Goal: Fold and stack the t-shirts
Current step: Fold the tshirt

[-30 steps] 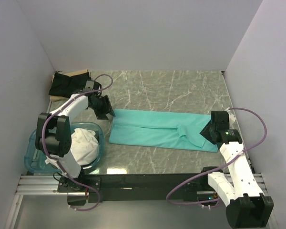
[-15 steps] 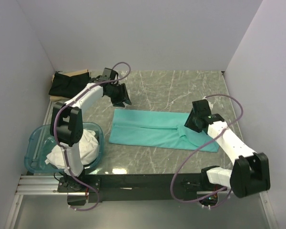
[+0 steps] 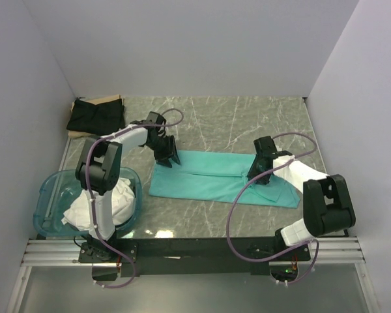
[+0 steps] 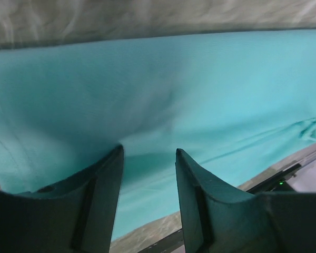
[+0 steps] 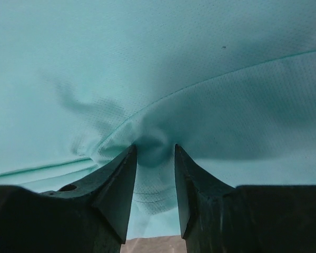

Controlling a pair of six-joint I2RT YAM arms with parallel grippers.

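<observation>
Wrist views show the grasping step: left gripper [image 4: 148,154] and right gripper [image 5: 154,151] sit half spread on the mint-teal t-shirt [image 3: 205,181]; next, both probably must pinch cloth to fold.

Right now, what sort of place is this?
Probably a robotics lab test cell: plain white partition walls boxing in a marble-look tabletop, with an aluminium rail frame along its near edge.
</observation>
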